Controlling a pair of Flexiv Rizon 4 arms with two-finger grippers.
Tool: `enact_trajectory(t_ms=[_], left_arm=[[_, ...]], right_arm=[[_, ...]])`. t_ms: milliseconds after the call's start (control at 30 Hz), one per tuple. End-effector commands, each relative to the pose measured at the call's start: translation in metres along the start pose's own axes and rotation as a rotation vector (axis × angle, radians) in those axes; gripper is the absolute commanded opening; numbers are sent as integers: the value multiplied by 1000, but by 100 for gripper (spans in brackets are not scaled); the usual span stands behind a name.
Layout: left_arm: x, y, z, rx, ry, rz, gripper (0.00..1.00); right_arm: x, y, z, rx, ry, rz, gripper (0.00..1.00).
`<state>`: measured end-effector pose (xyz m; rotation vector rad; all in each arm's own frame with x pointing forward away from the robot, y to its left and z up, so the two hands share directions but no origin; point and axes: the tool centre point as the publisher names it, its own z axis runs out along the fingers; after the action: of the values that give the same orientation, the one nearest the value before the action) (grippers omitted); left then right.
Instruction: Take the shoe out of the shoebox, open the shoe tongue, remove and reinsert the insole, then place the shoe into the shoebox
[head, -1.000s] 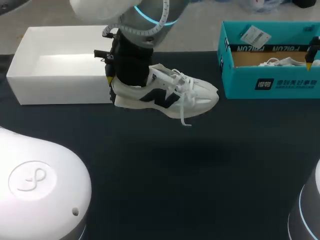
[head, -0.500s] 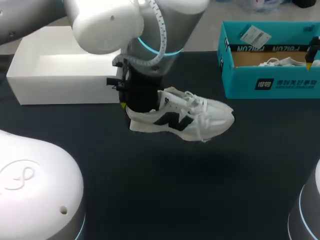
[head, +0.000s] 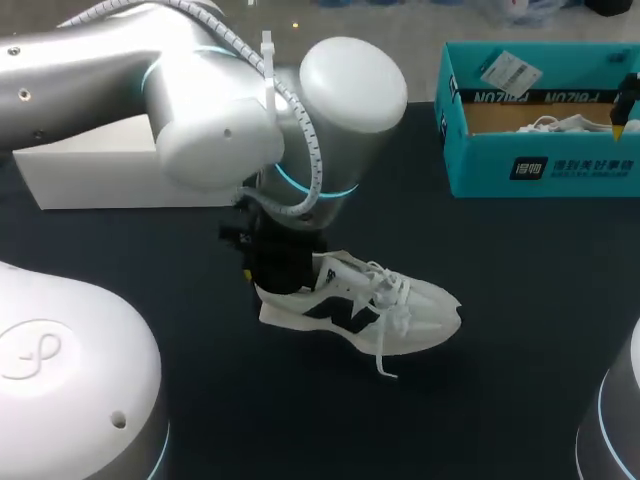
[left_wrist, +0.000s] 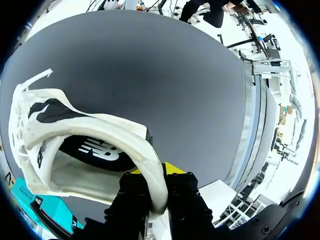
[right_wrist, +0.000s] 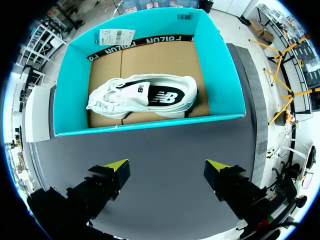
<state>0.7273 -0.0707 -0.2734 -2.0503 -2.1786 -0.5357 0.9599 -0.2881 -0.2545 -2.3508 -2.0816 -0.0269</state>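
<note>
Head view shows our left gripper (head: 258, 283) closed on the heel collar of the white sneaker with a dark letter on its side (head: 365, 315). The left wrist view shows the collar pinched between the two fingers. The sneaker is low over the dark table cloth (head: 500, 300), well apart from the turquoise cardboard shoebox (head: 540, 120); we cannot tell if the sole touches. We judge the step is to set it down. We should bring the sole flat, not heel first, and release only when it rests, so that it does not tip. The loose lace end (head: 385, 365) should not go under the sole. Our right gripper (right_wrist: 167, 172) waits wide open before the box, where a second white shoe (right_wrist: 145, 97) lies.
</note>
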Motion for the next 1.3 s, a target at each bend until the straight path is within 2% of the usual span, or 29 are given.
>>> enact_trajectory(t_ms=[33, 200, 333, 433, 633, 733, 800, 867, 933, 1000, 1067, 1300], left_arm=[[-10, -2, 27, 24, 5, -11, 0], [-15, -6, 47, 52, 37, -38, 0], [-25, -13, 65, 109, -1, -10, 0], [-23, -8, 60, 65, -18, -9, 0], [-24, -10, 66, 119, -6, -22, 0], [-26, -10, 65, 117, -1, 8, 0], [-25, -10, 64, 158, 1, 55, 0], [-18, -9, 60, 195, 63, 87, 0], [-15, -13, 59, 209, 81, 132, 0], [-14, -18, 61, 193, 135, 154, 0], [-14, -21, 63, 220, 113, 119, 0], [-15, -18, 59, 181, 155, 20, 0]], right_arm=[[0, -1, 0, -2, 1, 0, 100], [0, -1, 0, -2, 1, 0, 100], [0, -1, 0, -2, 1, 0, 100], [0, -1, 0, -2, 1, 0, 100], [0, -1, 0, -2, 1, 0, 100], [0, -1, 0, -2, 1, 0, 100], [0, -1, 0, -2, 1, 0, 100], [0, -1, 0, -2, 1, 0, 100], [0, -1, 0, -2, 1, 0, 100], [0, -1, 0, -2, 1, 0, 100], [0, -1, 0, -2, 1, 0, 100], [0, -1, 0, -2, 1, 0, 100]])
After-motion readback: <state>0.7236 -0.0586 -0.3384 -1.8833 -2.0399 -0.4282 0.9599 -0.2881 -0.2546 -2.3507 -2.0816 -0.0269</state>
